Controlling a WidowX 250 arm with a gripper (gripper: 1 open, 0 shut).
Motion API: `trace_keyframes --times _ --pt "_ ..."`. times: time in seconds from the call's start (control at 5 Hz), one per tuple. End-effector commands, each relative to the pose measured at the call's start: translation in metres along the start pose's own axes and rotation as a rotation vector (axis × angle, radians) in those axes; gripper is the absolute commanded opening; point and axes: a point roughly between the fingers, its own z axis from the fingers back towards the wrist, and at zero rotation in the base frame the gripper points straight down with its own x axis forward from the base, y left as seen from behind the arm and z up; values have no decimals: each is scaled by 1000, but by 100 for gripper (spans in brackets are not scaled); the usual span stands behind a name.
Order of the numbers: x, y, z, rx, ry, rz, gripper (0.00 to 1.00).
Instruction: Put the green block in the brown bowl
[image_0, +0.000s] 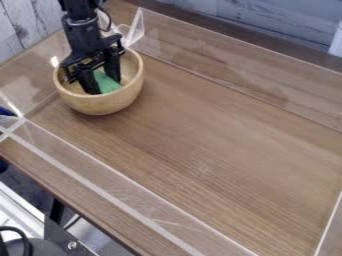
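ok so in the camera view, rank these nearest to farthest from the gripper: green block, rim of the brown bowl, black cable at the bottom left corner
1. green block, inside the bowl, right at the fingertips
2. brown bowl's rim, around the block
3. black cable, bottom left corner, well away

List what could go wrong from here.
The black gripper is down inside the round tan wooden bowl, so it may catch the rim and drag or tip the bowl when lifting. Its dark fingers partly hide the small mint-green block, so a poor release could go unnoticed and the block could come out with them.
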Motion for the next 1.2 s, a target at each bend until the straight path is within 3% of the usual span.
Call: trace_keyframes --times 0.0,1.0 --pt "15 -10 15 -52 -69 -3 0" --pt "14 -12 12 -39 -94 -14 0"
